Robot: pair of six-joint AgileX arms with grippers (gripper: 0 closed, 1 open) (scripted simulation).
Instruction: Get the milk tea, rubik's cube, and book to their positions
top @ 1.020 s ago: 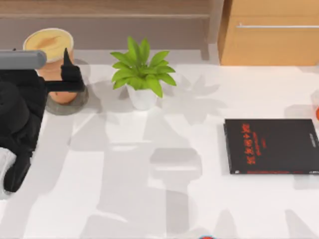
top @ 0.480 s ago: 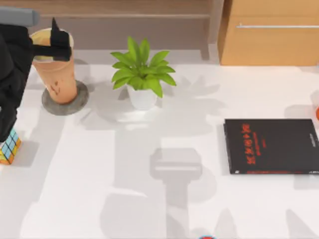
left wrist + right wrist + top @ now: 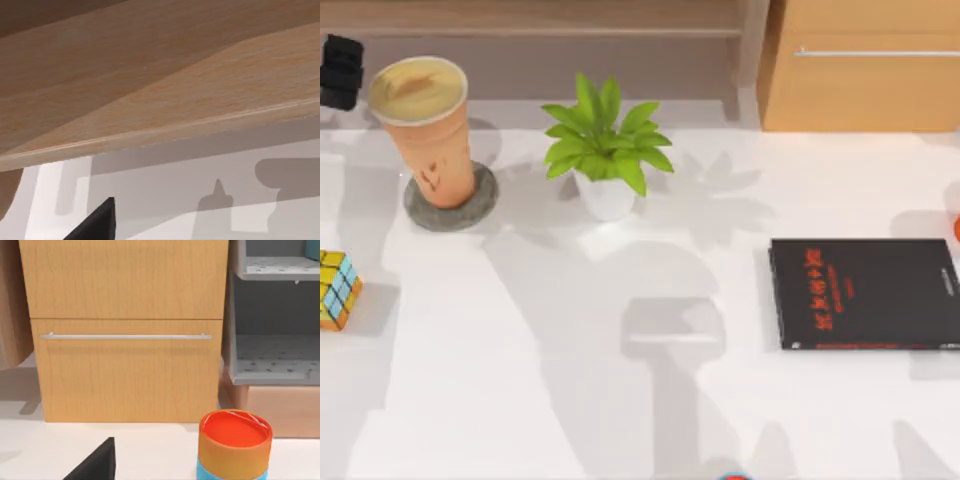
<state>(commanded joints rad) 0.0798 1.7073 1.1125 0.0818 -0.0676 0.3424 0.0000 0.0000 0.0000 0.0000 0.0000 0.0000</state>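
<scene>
Now, nearest: rubik's cube point(image 3: 337, 289) at the surface's point(image 3: 620, 400) left edge, fully uncovered. Beyond it: milk tea point(image 3: 424, 131) upright on its grey coaster point(image 3: 451, 200), left of the plant point(image 3: 602, 148), released. Farthest: left claw point(image 3: 340, 72), withdrawn beyond the cup; finger state cannot be told.

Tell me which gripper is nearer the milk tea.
Left. The left gripper sits just left of the milk tea at the table's back-left corner; the right gripper faces the drawers far right.
</scene>
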